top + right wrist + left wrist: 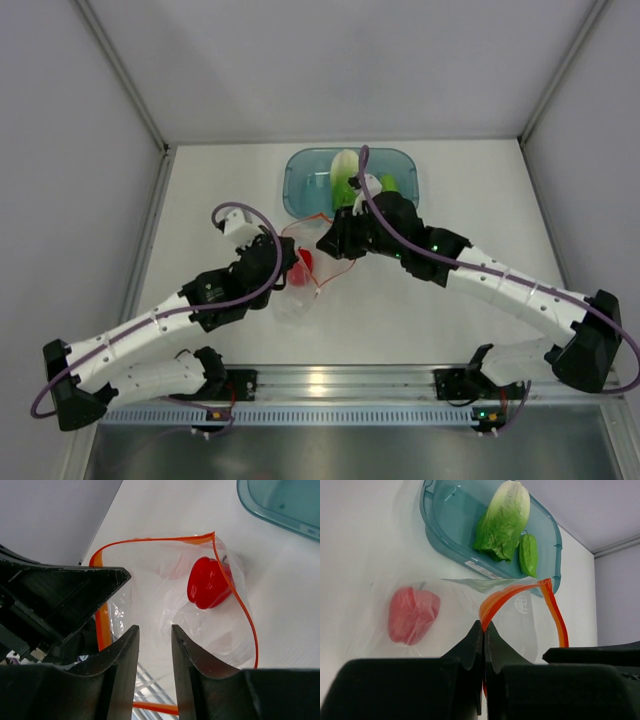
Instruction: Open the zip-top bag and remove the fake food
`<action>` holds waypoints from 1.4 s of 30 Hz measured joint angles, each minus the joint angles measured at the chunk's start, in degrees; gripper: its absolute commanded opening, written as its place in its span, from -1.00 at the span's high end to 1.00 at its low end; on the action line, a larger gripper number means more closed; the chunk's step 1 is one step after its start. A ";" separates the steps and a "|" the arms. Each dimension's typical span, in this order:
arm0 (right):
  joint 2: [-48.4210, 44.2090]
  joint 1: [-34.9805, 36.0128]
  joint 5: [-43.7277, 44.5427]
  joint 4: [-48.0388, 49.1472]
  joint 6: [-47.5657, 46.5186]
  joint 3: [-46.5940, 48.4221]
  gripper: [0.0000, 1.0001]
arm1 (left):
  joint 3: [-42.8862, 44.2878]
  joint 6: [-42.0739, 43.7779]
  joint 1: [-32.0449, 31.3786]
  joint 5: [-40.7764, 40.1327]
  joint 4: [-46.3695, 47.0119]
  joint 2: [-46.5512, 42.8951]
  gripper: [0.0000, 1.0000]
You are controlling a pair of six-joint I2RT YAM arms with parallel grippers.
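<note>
Only illegible stamp [521, 604] on bag [455, 605]

White table [450, 300] bears teal bin [303, 178] and zip-top bag [295, 302].

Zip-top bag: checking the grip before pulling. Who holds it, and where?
The left gripper holds the zip-top bag by its orange zip strip, jaws shut. The right gripper holds nothing.
</note>
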 measured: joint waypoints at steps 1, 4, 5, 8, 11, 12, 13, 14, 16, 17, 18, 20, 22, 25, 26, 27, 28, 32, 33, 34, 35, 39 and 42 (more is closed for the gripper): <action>0.20 0.66 1.29 0.70 1.05 -0.42 0.35 | -0.02 -0.94 -0.09 -0.20 0.04 0.00 1.00; 1.64 1.84 5.16 3.10 3.45 -0.74 0.35 | -0.44 -3.58 -0.57 -0.74 0.24 -0.02 1.00; 2.51 2.10 6.23 3.78 3.93 -0.68 0.35 | -0.57 -4.24 -0.68 -0.79 0.24 0.00 1.00; 6.78 2.71 8.61 4.35 5.05 0.70 0.36 | -0.76 -5.68 -0.92 -0.96 0.35 0.24 1.00; 11.08 3.52 10.91 5.05 6.16 1.57 0.38 | -1.29 -6.97 -0.96 -0.96 0.61 0.37 1.00; 12.24 3.89 11.74 5.27 6.62 1.60 0.37 | -1.55 -7.28 -0.96 -0.96 0.61 0.37 1.00; 13.35 4.33 12.57 5.35 7.10 1.64 0.38 | -1.75 -7.54 -0.96 -0.94 0.59 0.37 1.00; 14.34 4.72 13.33 5.29 7.43 1.92 0.37 | -1.95 -7.85 -0.98 -0.94 0.61 0.37 1.00; 16.81 5.60 14.60 5.01 7.91 3.48 0.38 | -2.27 -8.57 -1.01 -0.92 0.61 0.37 1.00; 18.18 6.03 15.10 5.07 8.11 4.59 0.39 | -2.43 -8.92 -1.01 -0.92 0.61 0.35 1.00; 19.28 6.40 15.58 5.33 8.41 5.31 0.40 | -2.58 -9.25 -1.01 -0.94 0.61 0.33 1.00; 20.76 7.13 16.68 6.19 9.05 5.66 0.40 | -3.10 -10.19 -1.01 -0.96 0.63 0.04 1.00; 21.99 7.82 17.64 6.97 9.77 5.55 0.41 | -3.78 -10.91 -1.03 -1.01 0.59 -0.61 1.00; 23.50 8.50 18.60 9.42 10.27 4.83 0.40 | -4.70 -11.91 -1.07 -1.20 0.59 -2.05 1.00; 24.13 8.68 19.10 10.12 10.27 4.59 0.41 | -4.92 -12.09 -1.07 -1.20 0.63 -2.43 1.00; 24.68 8.72 19.47 10.62 10.23 4.42 0.42 | -5.11 -12.26 -1.07 -1.20 0.61 -2.80 1.00; 25.29 8.74 20.22 10.82 10.10 4.42 0.42 | -5.33 -12.48 -1.09 -1.22 0.63 -3.10 1.00; 26.95 8.79 25.22 10.47 8.57 3.10 0.44 | -5.81 -12.90 -1.16 -1.16 0.63 -3.76 1.00; 26.95 8.79 26.99 9.55 7.93 2.82 0.45 | -5.92 -12.92 -1.16 -1.09 0.63 -3.91 1.00; 26.95 8.79 28.41 8.87 7.21 2.80 0.45 | -6.03 -12.94 -1.16 -0.98 0.63 -4.07 1.00; 26.95 8.79 30.42 8.07 6.43 2.80 0.45 | -6.12 -12.94 -1.16 -0.85 0.63 -4.26 1.00; 26.84 8.66 37.59 4.20 3.06 2.80 0.44 | -6.12 -12.94 -1.22 -0.13 0.63 -4.92 1.00; 26.80 7.72 40.33 0.68 0.33 2.80 0.47 | -6.12 -12.90 -1.25 0.61 0.66 -5.05 1.00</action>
